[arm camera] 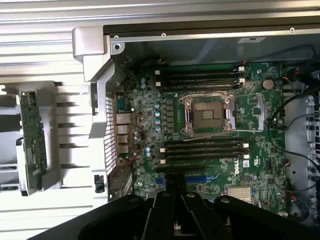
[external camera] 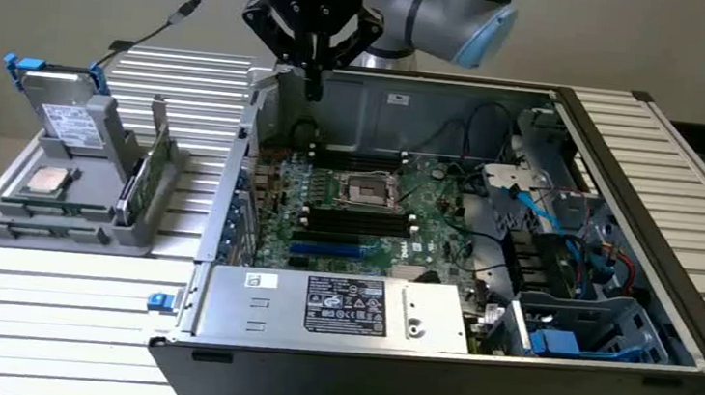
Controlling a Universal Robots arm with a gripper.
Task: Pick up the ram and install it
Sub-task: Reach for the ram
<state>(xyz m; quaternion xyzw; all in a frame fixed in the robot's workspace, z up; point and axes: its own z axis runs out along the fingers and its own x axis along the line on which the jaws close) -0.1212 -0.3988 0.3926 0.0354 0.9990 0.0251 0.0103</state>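
Black gripper (arm camera: 175, 182) is filling the foreground of the wrist view, its jaws pressed together with nothing showing between them. Beyond the tips, the green motherboard (arm camera: 150, 125) is lying flat inside the case. The open processor socket (arm camera: 207, 115) is sitting between two banks of black memory slots (arm camera: 205, 150), all of them looking bare. Off to the side, outside the case wall, the ram (arm camera: 32, 135) is standing on its long edge in the grey holder (arm camera: 65, 165), well apart from the gripper.

In the exterior view, the power supply (external camera: 336, 303) with its dark label is lying closest, along the near wall of the open computer case (external camera: 652, 314), which is resting on the slatted table (external camera: 56, 324). The arm (external camera: 456, 4) is reaching in from the far side. The gripper (external camera: 314, 85) is hanging fingers-down above the far corner of the case on the exterior view's left, closed and carrying nothing that can be made out. The grey holder (external camera: 66, 223) is sitting on the table to the exterior view's left of the case. The ram (external camera: 133, 191) is showing there as a thin green strip upright in a slot. A silver processor chip (external camera: 46, 183) is lying flat just beside it.
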